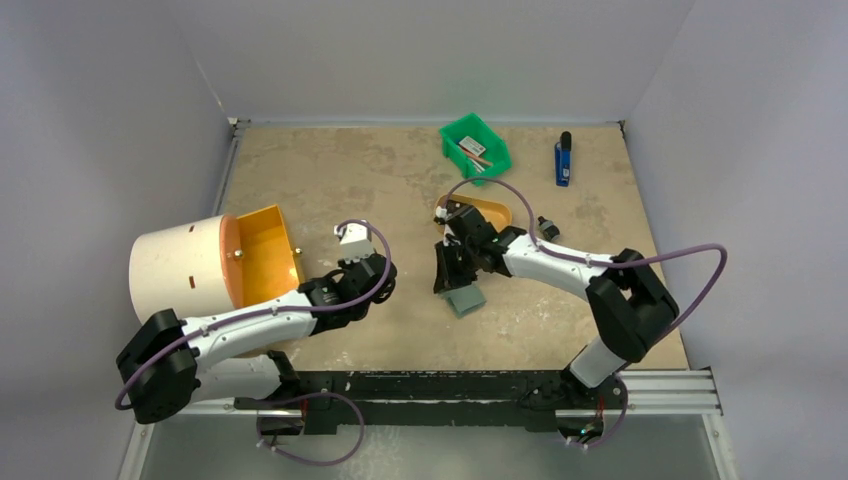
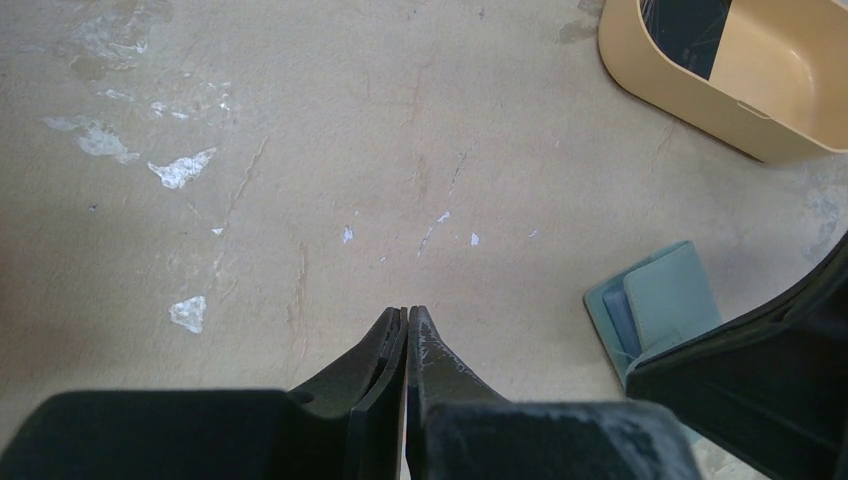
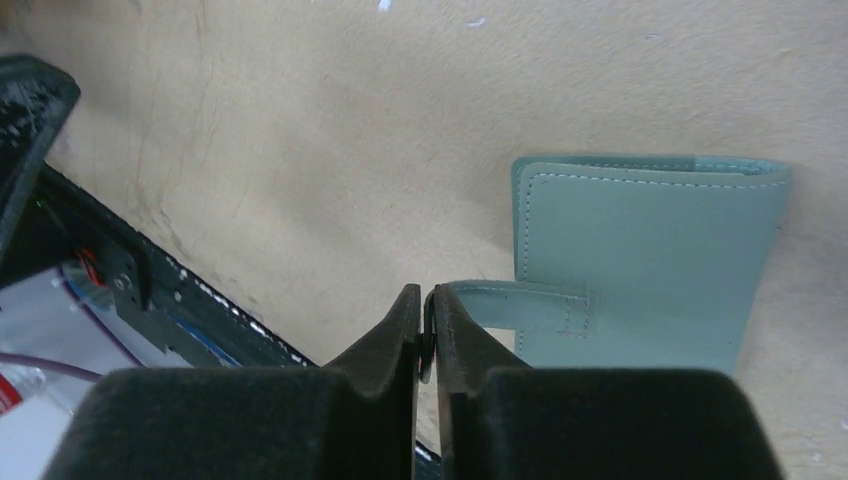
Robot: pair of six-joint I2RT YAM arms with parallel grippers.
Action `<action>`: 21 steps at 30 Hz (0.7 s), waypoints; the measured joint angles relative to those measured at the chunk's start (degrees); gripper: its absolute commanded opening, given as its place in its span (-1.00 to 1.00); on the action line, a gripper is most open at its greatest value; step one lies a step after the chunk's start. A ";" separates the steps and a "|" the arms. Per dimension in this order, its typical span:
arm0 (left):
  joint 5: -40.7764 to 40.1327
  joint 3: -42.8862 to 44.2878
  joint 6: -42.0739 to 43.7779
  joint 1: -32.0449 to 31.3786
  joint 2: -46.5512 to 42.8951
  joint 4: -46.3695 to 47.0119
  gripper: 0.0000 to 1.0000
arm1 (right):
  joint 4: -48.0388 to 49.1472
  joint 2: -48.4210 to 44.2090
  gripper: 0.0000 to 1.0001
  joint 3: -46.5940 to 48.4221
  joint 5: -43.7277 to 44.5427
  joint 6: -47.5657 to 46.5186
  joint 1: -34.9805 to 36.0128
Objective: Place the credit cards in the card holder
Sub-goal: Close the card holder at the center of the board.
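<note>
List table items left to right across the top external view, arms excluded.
white drum → orange bin → card holder → black knob → blue pen-like item. Green bin and tan tray overlap the card holder's span, so skipped.

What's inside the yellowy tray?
Something flat and black, likely the credit cards, lies at one end of the tan tray. From above, the right arm covers part of it.

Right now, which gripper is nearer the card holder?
Right. The right gripper pinches the card holder by its strap tab; the left gripper is shut over bare table, clear of the holder.
</note>
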 measured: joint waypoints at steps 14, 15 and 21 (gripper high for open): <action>0.02 0.00 -0.02 0.00 0.04 0.35 -0.96 | -3.69 -8.50 0.19 0.42 -2.27 -2.71 1.01; 0.02 0.00 -0.02 0.00 0.02 0.35 -0.96 | -4.37 -9.86 0.18 0.79 -1.60 -2.84 0.92; 0.00 0.00 -0.04 0.00 -0.02 0.35 -0.96 | -5.22 -19.08 -0.23 1.51 4.55 -2.58 -5.90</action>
